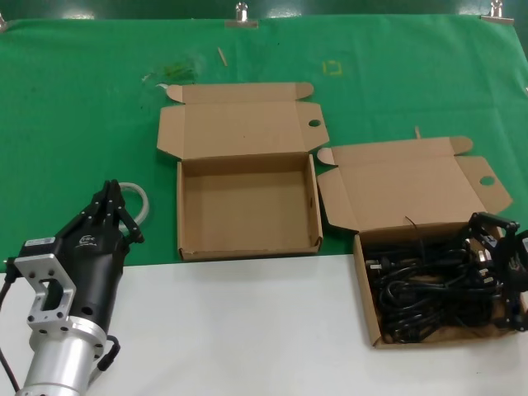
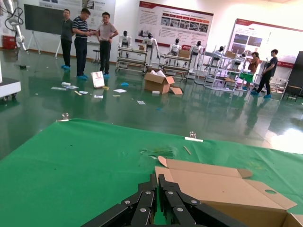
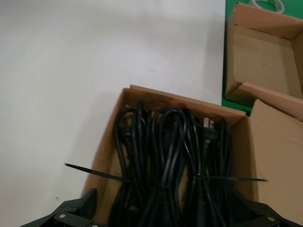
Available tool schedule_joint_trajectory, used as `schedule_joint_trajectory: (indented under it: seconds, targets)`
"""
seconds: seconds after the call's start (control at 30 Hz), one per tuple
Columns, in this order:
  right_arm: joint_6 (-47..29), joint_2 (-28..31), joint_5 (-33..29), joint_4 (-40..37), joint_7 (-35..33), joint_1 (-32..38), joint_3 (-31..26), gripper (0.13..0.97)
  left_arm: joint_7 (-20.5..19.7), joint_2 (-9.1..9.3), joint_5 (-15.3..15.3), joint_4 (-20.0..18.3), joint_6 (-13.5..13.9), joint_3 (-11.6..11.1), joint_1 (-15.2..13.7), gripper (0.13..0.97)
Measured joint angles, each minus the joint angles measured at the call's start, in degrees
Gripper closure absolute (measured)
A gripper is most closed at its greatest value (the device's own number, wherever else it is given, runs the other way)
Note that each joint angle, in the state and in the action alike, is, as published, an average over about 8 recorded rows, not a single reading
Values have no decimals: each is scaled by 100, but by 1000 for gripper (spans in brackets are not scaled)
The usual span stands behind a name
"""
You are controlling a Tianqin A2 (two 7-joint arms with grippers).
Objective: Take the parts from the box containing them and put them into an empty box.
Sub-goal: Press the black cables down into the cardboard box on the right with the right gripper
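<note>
We found the power cords (image 1: 429,285) lying bundled in the skewed-lid box (image 1: 369,309) at the right, partly on the white table (image 1: 247,330). The right gripper (image 1: 503,272) hung at that box's right edge, just above the cords; in its wrist view the fingers stood spread wide with nothing between them, the cords (image 3: 165,175) directly below. The empty box (image 1: 247,202) sat on the green mat (image 1: 82,124). The left gripper (image 1: 111,210) waited far left, fingers together, holding nothing.
</note>
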Motion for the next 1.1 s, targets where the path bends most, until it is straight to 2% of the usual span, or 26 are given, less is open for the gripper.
schedule_joint_trajectory:
  seconds: [0.43, 0.8, 1.1]
  targets:
    - [334, -484, -145, -881, -546, 301, 62, 129, 0, 0, 0, 0, 0, 0, 0, 941]
    - [349, -525, -213, -826, -510, 268, 94, 163, 0, 0, 0, 0, 0, 0, 0, 941]
    - [341, -476, -228, -646, -383, 195, 136, 263, 0, 0, 0, 0, 0, 0, 0, 941]
